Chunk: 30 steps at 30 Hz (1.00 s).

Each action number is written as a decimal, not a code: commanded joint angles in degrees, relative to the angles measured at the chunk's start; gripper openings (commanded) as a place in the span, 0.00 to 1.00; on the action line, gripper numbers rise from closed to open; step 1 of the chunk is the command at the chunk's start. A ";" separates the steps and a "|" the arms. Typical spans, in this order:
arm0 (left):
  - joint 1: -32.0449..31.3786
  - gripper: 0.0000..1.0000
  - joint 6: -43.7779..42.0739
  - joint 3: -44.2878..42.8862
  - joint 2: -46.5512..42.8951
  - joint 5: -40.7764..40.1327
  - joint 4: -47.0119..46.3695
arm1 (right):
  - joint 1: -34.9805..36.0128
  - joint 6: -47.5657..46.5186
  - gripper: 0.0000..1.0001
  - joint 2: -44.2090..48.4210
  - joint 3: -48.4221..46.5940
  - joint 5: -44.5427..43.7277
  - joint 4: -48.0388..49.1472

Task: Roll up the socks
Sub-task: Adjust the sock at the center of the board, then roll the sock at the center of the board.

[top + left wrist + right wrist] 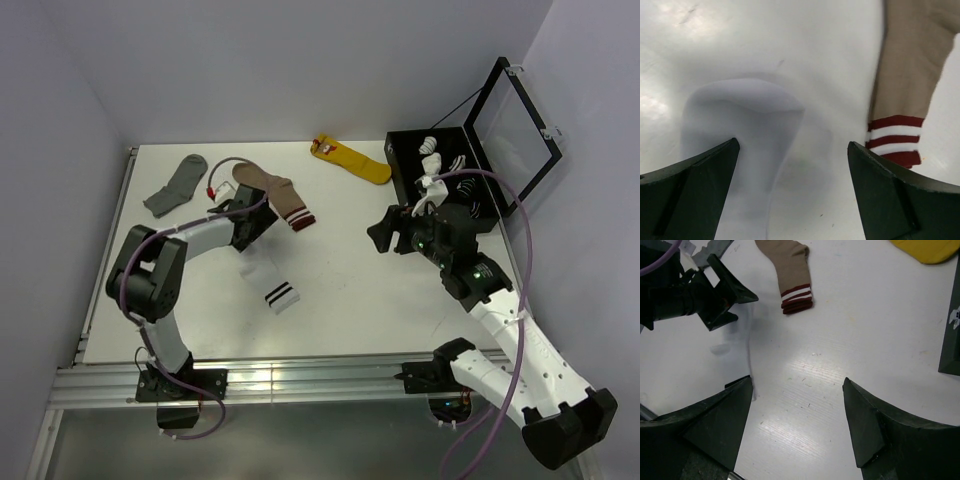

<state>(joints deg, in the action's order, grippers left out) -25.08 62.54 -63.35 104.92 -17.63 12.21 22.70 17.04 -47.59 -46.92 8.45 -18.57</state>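
Socks for rolling: one striped white sock (271, 285) can be counted, lying flat on the counter (340, 290) left of centre, with two dark stripes at its near cuff. A second, plain white sock may lie with it, but white fabric on a white surface cannot be separated here.

Other socks, one of each:
- brown sock (280, 195) with a maroon-and-white cuff
- grey sock (175, 185)
- yellow sock (352, 160)

One black box (397, 150) stands open at the right.

The left fingers (700, 185) are spread wide and hold nothing. They straddle the white toe end, with the brown cuff just beside it. The right fingers (710, 425) are also spread and empty, over bare counter.

The top and right wrist views show the grey sock and the dark stripes. Only the left wrist view shows the toe between the fingers.
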 commanded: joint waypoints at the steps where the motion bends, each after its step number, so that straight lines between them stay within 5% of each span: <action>1: 0.56 0.98 4.33 7.27 -2.78 -0.30 6.25 | 1.20 -1.30 0.80 -0.66 -0.63 2.53 2.04; 11: 2.23 0.99 -2.14 6.84 -20.62 -4.17 9.94 | 13.94 2.03 0.72 -8.91 2.00 2.28 8.37; 18: 1.09 0.96 -10.42 12.28 -33.99 -2.42 8.89 | 24.84 5.72 0.55 -24.64 -1.77 -3.87 8.99; 30: -0.14 0.99 -14.38 24.33 -45.59 -0.30 8.27 | 32.58 5.90 0.48 -46.79 -12.40 -8.00 6.26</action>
<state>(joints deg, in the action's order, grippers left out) -25.06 50.87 -39.53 63.02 -18.28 22.24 54.02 23.42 -92.55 -55.68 3.09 -12.03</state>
